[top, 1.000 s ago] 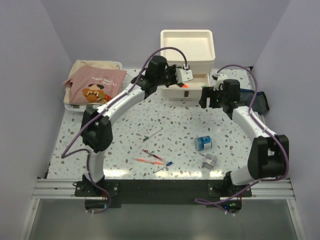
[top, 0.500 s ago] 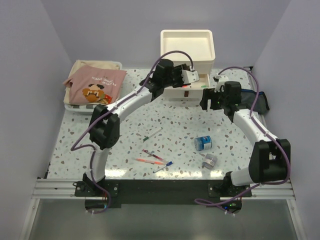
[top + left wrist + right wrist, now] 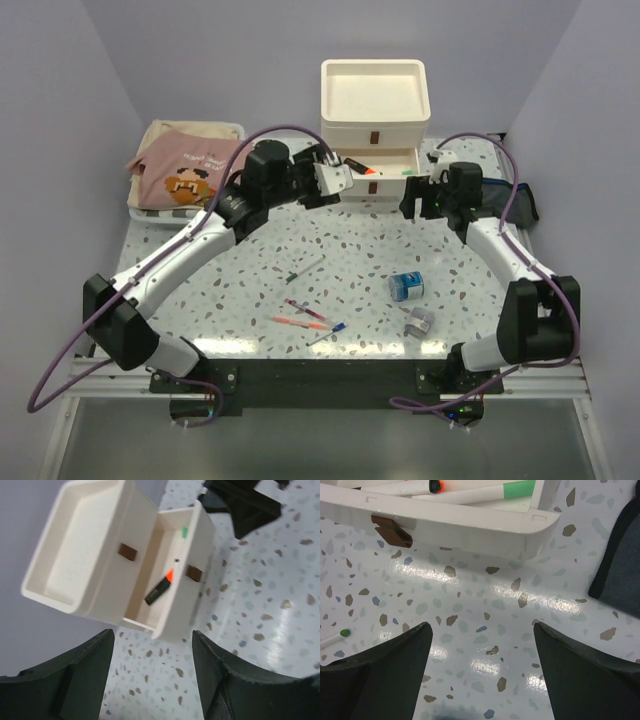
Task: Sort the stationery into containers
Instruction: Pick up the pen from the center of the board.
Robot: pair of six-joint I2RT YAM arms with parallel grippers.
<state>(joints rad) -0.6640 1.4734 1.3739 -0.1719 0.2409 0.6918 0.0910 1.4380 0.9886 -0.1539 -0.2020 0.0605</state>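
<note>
Both sets of jaws are spread wide, nothing in them. Left gripper [image 3: 152, 640] hangs just off the near corner of the pulled-out bottom drawer of the cream-white plastic two-drawer unit [image 3: 375, 128], and right gripper [image 3: 481, 630] sits just below that drawer's front edge. Inside lie a black marker with an orange tip [image 3: 160, 589] and a white green-banded marker [image 3: 520, 488]. A flat dark navy pouch [image 3: 620, 565] edges in on the right. The middle of the speckled terrazzo table [image 3: 250, 260] is open; a thin red pen [image 3: 300, 322], blue roll [image 3: 406, 286] and grey roll [image 3: 420, 321] sit lower down.

Pink printed cloth [image 3: 190, 170] atop white tray [image 3: 143, 213], far-left on speckled table [image 3: 250, 270].
</note>
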